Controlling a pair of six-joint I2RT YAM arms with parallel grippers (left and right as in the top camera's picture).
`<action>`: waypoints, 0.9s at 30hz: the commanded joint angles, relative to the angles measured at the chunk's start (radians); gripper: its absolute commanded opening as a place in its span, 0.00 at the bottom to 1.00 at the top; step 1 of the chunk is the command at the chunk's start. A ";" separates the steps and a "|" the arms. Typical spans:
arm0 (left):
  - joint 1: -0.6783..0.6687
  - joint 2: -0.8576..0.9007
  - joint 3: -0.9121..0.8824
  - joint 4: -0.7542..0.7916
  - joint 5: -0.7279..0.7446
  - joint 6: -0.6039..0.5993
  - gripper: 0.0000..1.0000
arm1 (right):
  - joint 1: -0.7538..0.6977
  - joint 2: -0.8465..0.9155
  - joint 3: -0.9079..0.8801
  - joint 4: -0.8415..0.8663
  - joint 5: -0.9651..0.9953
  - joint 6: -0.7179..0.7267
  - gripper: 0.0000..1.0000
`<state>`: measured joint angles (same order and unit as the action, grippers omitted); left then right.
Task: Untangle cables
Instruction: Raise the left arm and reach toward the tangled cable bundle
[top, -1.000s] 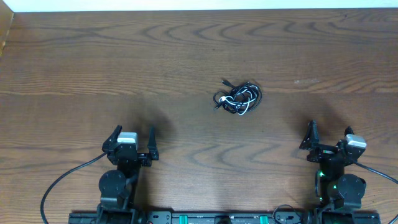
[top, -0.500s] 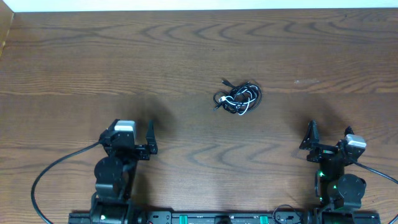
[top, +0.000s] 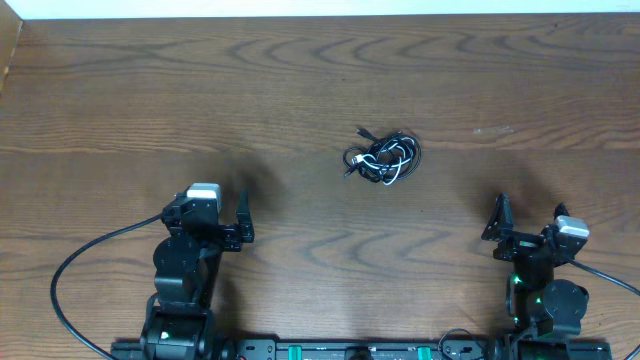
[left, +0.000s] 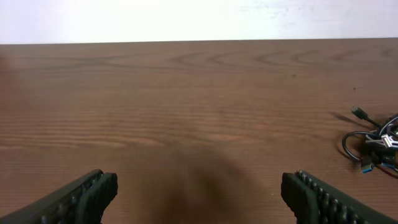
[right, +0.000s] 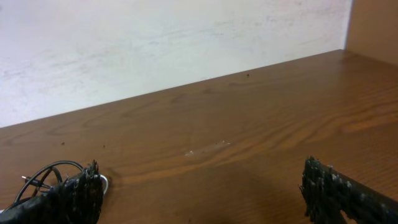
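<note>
The cables (top: 383, 158) lie in one small tangled bundle, black cords wound with a white one, on the wooden table right of centre. A black plug end sticks out at the bundle's upper left. The bundle shows at the right edge of the left wrist view (left: 375, 145) and at the lower left of the right wrist view (right: 46, 176), partly behind a finger. My left gripper (top: 213, 212) is open and empty at the near left. My right gripper (top: 528, 216) is open and empty at the near right.
The wooden table (top: 200, 90) runs to a white wall at the back. Thick black arm wires (top: 85, 270) loop from the left arm base, and another runs at the near right (top: 610, 278).
My left arm has shifted slightly forward and tilted a little. The right arm and the cables have not moved.
</note>
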<state>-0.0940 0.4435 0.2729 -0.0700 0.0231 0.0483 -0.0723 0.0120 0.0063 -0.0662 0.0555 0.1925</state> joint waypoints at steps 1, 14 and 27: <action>0.004 0.000 0.027 0.004 -0.008 -0.013 0.92 | 0.006 -0.003 -0.001 -0.004 -0.003 -0.014 0.99; 0.004 0.000 0.042 0.007 0.005 -0.013 0.92 | 0.006 -0.003 -0.001 -0.004 -0.003 -0.014 0.99; 0.004 0.000 0.109 0.006 0.045 -0.013 0.92 | 0.006 -0.003 -0.001 -0.004 -0.003 -0.014 0.99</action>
<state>-0.0940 0.4435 0.3576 -0.0639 0.0540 0.0483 -0.0723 0.0120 0.0063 -0.0662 0.0555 0.1925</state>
